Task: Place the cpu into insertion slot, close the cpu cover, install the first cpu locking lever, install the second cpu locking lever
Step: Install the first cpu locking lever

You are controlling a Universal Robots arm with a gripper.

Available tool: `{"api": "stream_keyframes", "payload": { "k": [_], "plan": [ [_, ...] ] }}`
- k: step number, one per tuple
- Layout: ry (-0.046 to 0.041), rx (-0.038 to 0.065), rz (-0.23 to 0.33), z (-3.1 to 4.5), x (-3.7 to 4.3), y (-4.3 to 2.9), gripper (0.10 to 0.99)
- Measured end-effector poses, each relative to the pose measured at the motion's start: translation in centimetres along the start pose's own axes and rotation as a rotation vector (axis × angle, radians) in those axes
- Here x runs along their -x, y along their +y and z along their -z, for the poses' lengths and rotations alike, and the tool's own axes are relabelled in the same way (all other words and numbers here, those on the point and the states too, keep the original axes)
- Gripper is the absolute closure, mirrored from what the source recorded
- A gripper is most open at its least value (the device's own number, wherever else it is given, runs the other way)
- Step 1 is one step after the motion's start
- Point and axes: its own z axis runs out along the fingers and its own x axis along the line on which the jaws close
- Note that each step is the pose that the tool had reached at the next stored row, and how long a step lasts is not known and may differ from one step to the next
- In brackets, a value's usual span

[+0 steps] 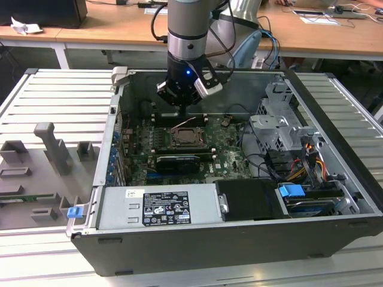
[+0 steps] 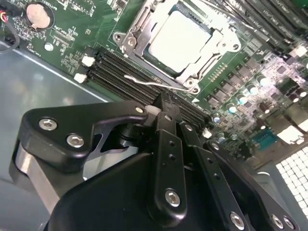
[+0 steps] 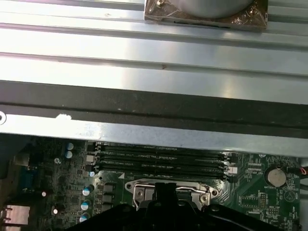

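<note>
The cpu point(image 2: 180, 41) lies with its pale face up in the insertion slot point(image 1: 188, 137) on the green board. The silver cpu cover point(image 2: 136, 30) lies flat around it as a frame. A thin silver locking lever point(image 2: 144, 81) stands off the socket's edge above the black memory slots point(image 2: 115, 70). My gripper point(image 2: 163, 101) hangs just beside that edge, its black fingers together, their tips close to the lever wire; I cannot tell if they touch. In the exterior view the gripper point(image 1: 182, 109) sits over the socket's far side. The first wrist view has the gripper point(image 3: 166, 191) before the cover point(image 3: 168, 186).
The open computer case point(image 1: 119, 78) lies on a ribbed metal table. A power supply point(image 1: 158, 206) fills the near side, a drive cage point(image 1: 278, 134) and cables the exterior view's right. Grey fixture blocks point(image 1: 54, 146) stand at its left. A coin battery point(image 2: 38, 15) sits on the board.
</note>
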Motion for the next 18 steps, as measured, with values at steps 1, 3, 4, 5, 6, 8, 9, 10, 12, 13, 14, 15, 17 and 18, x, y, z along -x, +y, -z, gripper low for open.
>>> {"api": "stream_keyframes", "payload": {
  "k": [1, 3, 4, 5, 6, 8, 9, 10, 12, 13, 14, 15, 17, 18],
  "plan": [
    [0.0000, 0.000, 0.000, -0.24, 0.01, 0.00, 0.980],
    [0.0006, 0.000, 0.008, -0.62, 0.04, 0.04, 0.980],
    [0.0010, 0.001, 0.012, -0.70, 0.08, 0.04, 0.980],
    [0.0014, 0.004, 0.016, -0.71, 0.11, 0.03, 0.980],
    [0.0013, 0.008, 0.018, -0.74, 0.15, 0.02, 0.980],
    [0.0013, 0.011, 0.023, -1.00, 0.26, 0.00, 0.980],
    [0.0015, 0.010, 0.025, -1.49, 0.56, 0.02, 0.980],
    [0.0016, 0.010, 0.026, -2.11, 0.88, 0.18, 0.980],
    [0.0018, 0.009, 0.026, -2.40, 1.09, 0.24, 0.980],
    [0.0017, 0.009, 0.026, -2.53, 1.30, 0.23, 0.980],
    [0.0018, 0.009, 0.026, -2.61, 1.46, 0.21, 0.980],
    [0.0018, 0.010, 0.027, -2.65, 1.53, 0.20, 0.980],
    [0.0008, 0.018, 0.025, -2.73, 1.67, 0.18, 0.980],
    [0.0006, 0.019, 0.024, -2.76, 1.74, 0.18, 0.980]
  ]
}}
